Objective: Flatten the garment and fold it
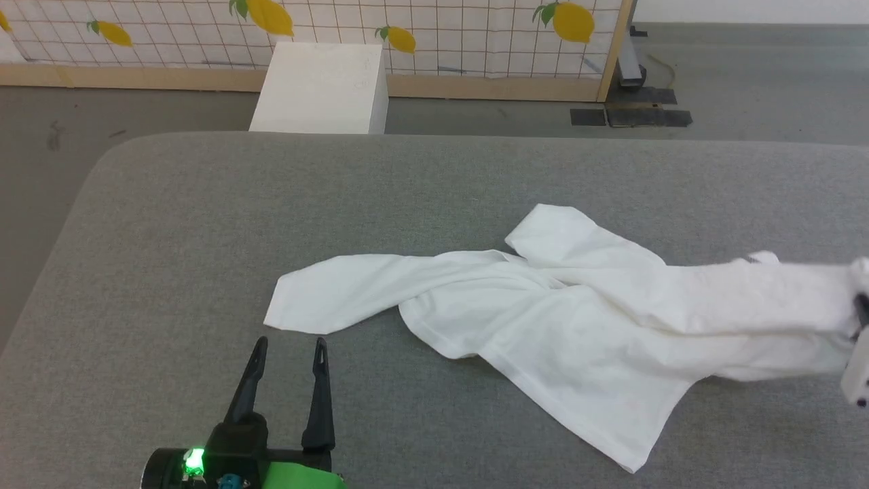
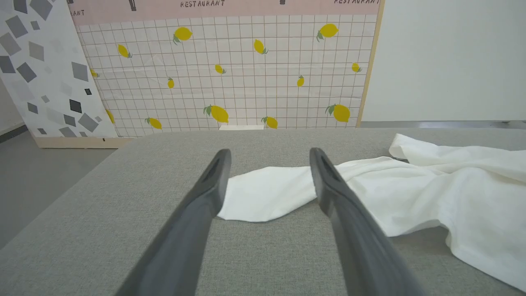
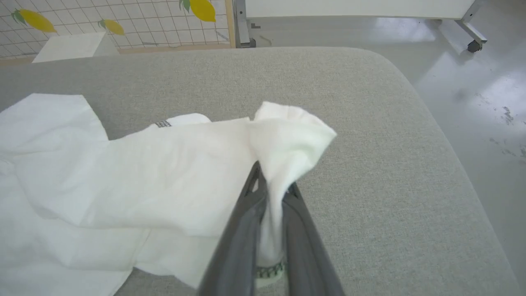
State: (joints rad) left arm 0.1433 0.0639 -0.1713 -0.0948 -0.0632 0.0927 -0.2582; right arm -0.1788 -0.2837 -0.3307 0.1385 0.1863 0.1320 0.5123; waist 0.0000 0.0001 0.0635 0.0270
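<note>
The garment [image 1: 577, 319], a white T-shirt, lies crumpled and stretched sideways across the grey padded table [image 1: 204, 224]. One end of it reaches left well past the table's middle. My left gripper [image 1: 290, 341] stands open just in front of that end, apart from the cloth; in the left wrist view the garment [image 2: 411, 193] shows between and beyond the spread fingers of the left gripper [image 2: 270, 153]. At the right edge my right gripper [image 1: 861, 312] is shut on a bunch of fabric. The right wrist view shows the garment [image 3: 164, 176] pinched in the right gripper [image 3: 273, 185], with zigzag stitching low between the fingers.
A rigid white box [image 1: 319, 88] stands on the floor beyond the table's far edge. Behind it is a lemon-patterned screen [image 1: 461, 34] on a wooden frame. The table's rounded right corner [image 3: 402, 78] and the grey floor [image 3: 472, 102] lie past the right gripper.
</note>
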